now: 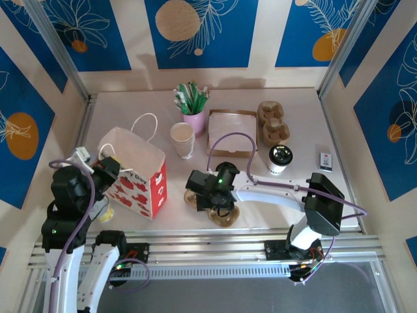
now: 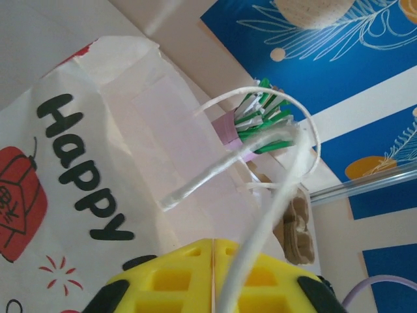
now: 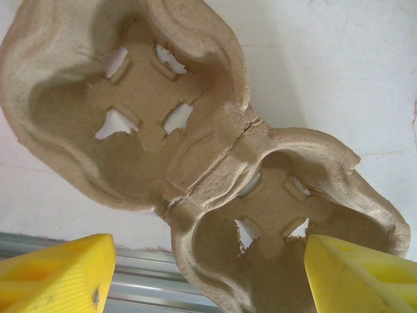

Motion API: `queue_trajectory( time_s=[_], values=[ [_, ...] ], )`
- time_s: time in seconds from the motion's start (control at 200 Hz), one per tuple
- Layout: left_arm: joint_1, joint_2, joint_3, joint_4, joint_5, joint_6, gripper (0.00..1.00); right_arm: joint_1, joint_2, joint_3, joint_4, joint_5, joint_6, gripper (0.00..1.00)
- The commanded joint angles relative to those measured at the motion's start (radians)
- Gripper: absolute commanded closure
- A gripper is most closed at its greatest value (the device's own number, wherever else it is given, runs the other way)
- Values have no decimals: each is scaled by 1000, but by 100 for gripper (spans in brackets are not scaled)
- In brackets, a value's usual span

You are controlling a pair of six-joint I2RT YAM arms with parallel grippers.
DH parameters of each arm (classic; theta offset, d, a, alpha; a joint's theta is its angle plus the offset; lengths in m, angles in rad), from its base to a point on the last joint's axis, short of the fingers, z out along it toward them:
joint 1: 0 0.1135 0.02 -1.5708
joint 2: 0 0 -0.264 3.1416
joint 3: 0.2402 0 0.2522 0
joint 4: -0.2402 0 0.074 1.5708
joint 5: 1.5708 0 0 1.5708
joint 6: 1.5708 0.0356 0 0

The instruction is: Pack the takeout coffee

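Note:
The takeout coffee (image 1: 280,158), a white paper cup with a black lid, stands on the table right of centre, apart from both grippers. A brown pulp cup carrier (image 1: 226,215) (image 3: 195,156) lies near the front edge. My right gripper (image 1: 208,199) (image 3: 208,277) hangs open just over it, its yellow fingers (image 3: 62,274) spread either side of the nearer pocket. My left gripper (image 1: 107,167) (image 2: 214,244) is shut at the left rim of the white-and-red paper bag (image 1: 133,173) (image 2: 78,163). The bag's white cord handle (image 2: 273,195) lies across its right finger.
A stack of lidless white cups (image 1: 182,139), a pink cup of green packets (image 1: 193,116), a flat brown box (image 1: 231,130) and a stack of spare carriers (image 1: 272,122) line the back. A small card (image 1: 327,161) lies at the right. The metal rail (image 1: 215,244) bounds the front.

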Motion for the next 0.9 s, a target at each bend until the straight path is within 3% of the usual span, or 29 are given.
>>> queue_trajectory(
  time_s=[0.0,0.115,0.38,0.58,0.895],
  values=[
    [-9,-24,34,-59,-19,-4,80,7,38,-21,7,-6,63,25],
    [-11,-42,41,-104,-46,-13,74,3,55,-25,17,-7,68,25],
    [-12,-109,26,-158,-70,-59,72,-3,84,-35,31,-2,91,28],
    [-23,-174,4,-183,-91,-83,58,-9,98,-37,39,7,103,29],
    [-25,-96,230,-191,-175,61,28,-43,108,-68,98,-22,120,31]
  ],
)
